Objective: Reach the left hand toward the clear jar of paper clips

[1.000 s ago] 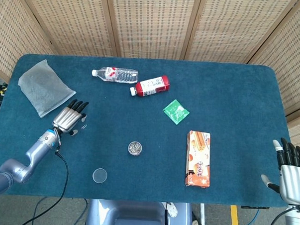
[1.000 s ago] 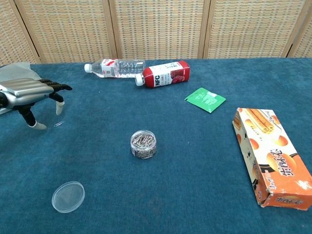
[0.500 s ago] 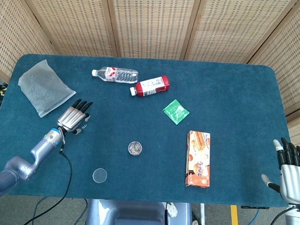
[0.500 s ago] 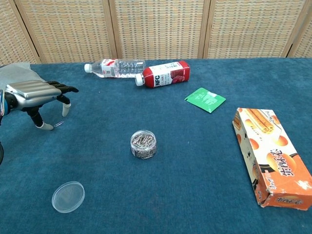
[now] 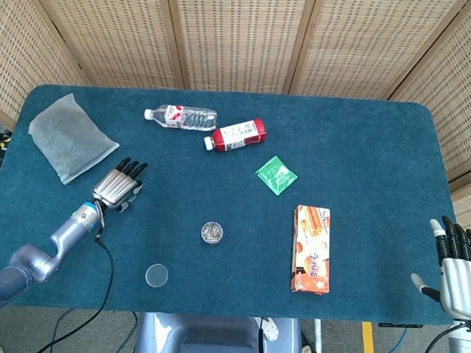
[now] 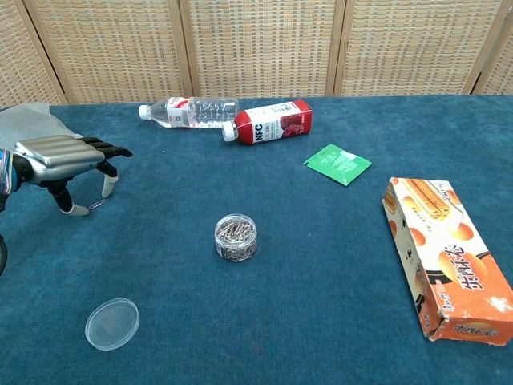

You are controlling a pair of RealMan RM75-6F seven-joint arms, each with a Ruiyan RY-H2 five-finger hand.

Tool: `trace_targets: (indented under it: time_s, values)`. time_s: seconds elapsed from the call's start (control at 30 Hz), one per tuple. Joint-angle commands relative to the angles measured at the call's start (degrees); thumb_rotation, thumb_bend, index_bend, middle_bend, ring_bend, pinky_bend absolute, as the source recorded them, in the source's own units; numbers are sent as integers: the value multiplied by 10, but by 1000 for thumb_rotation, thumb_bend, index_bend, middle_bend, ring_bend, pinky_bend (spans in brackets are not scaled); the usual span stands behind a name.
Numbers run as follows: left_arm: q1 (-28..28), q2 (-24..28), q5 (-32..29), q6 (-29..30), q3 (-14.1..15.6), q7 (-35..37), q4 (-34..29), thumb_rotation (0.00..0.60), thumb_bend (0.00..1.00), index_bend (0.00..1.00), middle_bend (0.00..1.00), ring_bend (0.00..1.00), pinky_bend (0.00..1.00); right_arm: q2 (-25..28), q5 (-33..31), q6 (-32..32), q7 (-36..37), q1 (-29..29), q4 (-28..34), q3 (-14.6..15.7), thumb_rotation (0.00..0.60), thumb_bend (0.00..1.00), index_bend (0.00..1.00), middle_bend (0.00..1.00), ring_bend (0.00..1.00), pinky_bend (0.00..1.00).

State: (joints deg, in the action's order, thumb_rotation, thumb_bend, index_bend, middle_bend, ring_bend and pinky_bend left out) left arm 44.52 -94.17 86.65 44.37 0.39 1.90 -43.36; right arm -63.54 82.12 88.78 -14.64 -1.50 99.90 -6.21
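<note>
The clear jar of paper clips (image 5: 211, 232) (image 6: 236, 237) stands open near the middle of the blue table, its lid off. My left hand (image 5: 118, 185) (image 6: 68, 160) hovers palm down at the table's left side, well left of the jar and a little farther back. Its fingers are stretched out and apart and it holds nothing. A single loose paper clip (image 6: 96, 206) lies on the cloth just beside the thumb. My right hand (image 5: 457, 264) is off the table's right front corner with its fingers spread; only the head view shows it.
The jar's clear lid (image 5: 157, 275) (image 6: 112, 323) lies in front of the jar to the left. A water bottle (image 6: 188, 111) and a red bottle (image 6: 272, 122) lie at the back. A green packet (image 6: 337, 164), a snack box (image 6: 449, 257) and a plastic bag (image 5: 69, 136) are also here.
My left hand has drifted a short way to the right, toward the jar, with its fingers still spread. The right hand and all the objects stay put.
</note>
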Motion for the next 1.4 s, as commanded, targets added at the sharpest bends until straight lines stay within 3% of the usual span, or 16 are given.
trace_targets:
  time_s: [0.03,0.43,0.83,1.4]
  values:
    - [-1,1,-2,-2,1,-2,-1,600,255,480,0,0,0,0,0,-1,1,0,0,0,600,0,0,0,0,0]
    - [1,-2,-7,-3,0,-8,-9,600,262,485,0,0,0,1,2,-3,2,-2,1,3,600,0,0,0,0,0]
    - [0,-8,-16,-11,-1,-21,-10,600,276,587,0,0,0,2,4,-5,8,-2,0,5,600,0,0,0,0,0]
    - [-4,3,-27,-8,-5,-36,-26,600,306,630,0,0,0,5,9,-5,14,-3,2,7,600,0,0,0,0,0]
